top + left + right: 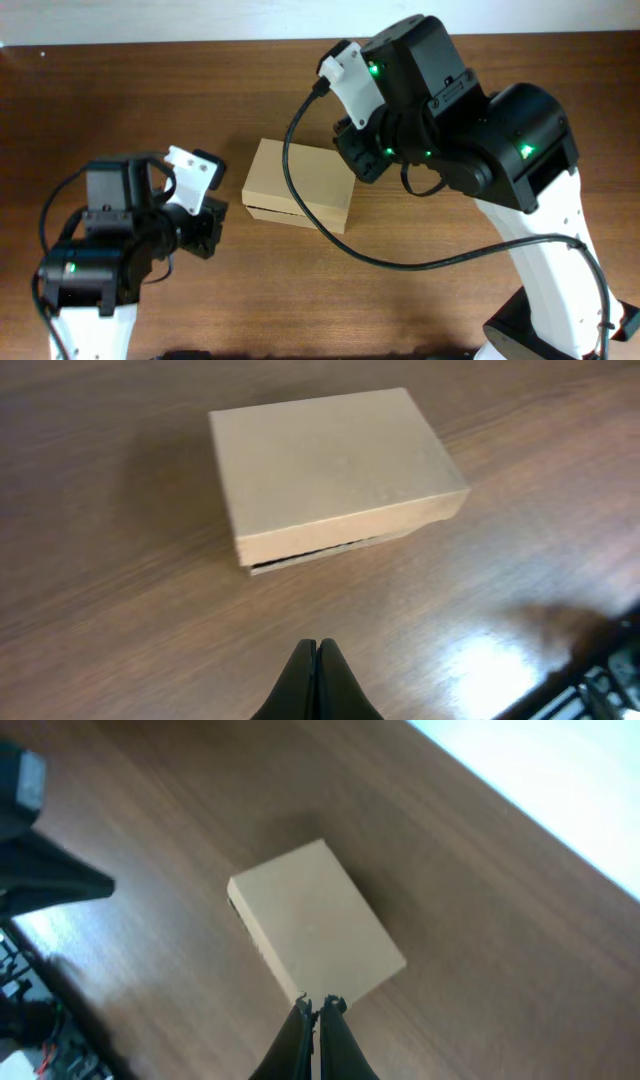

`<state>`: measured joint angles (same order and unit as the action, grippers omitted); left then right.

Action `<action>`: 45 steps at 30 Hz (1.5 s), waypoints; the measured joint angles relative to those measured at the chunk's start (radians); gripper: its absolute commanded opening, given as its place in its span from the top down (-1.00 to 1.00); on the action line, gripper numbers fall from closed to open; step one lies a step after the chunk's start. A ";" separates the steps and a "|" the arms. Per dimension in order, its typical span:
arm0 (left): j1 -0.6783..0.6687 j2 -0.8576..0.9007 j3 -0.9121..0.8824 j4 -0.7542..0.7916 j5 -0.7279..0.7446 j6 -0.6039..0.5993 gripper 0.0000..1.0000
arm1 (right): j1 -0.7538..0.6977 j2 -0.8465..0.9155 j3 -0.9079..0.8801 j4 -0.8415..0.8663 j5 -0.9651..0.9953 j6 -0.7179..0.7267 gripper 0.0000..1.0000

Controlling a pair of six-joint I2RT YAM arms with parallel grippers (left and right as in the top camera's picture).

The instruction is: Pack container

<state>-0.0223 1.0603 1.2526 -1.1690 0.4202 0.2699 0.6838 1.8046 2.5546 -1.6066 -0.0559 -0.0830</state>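
The container (298, 185) is a plain tan cardboard box lying flat on the wooden table, lid down. In the left wrist view a thin dark slit runs along the container's (330, 465) near side. My left gripper (215, 228) sits a short way left of it, shut and empty; its fingertips (317, 652) are pressed together above bare wood. My right gripper (350, 155) hovers at the box's right end, mostly hidden under its own arm. In the right wrist view it (320, 1007) is shut on nothing, its tips lined up over a corner of the container (315, 920).
A black cable (300, 210) from the right arm loops across the box's middle. The table's far edge meets a white surface (150, 20) at the back. The left arm (40, 870) shows at the left of the right wrist view.
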 measured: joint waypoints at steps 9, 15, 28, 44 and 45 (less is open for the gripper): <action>-0.066 0.148 0.000 0.086 0.047 0.034 0.96 | 0.032 -0.065 0.000 -0.056 0.008 0.005 0.92; -0.145 0.245 0.000 0.162 0.053 0.043 0.96 | 0.101 -0.068 0.000 -0.079 0.008 0.005 0.92; -0.221 0.348 -0.002 0.238 0.011 0.045 0.96 | 0.181 -0.068 -0.059 -0.086 0.007 0.005 0.92; -0.221 0.312 -0.002 0.076 -0.100 0.049 0.96 | 0.167 -0.064 -0.130 -0.086 0.086 0.008 0.92; -0.221 0.311 -0.002 0.076 -0.110 0.051 0.96 | 0.158 -0.063 -0.148 -0.085 0.087 0.010 0.92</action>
<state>-0.2432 1.3716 1.2510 -1.0935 0.3099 0.3210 0.8417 1.7416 2.4062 -1.6920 0.0307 -0.0731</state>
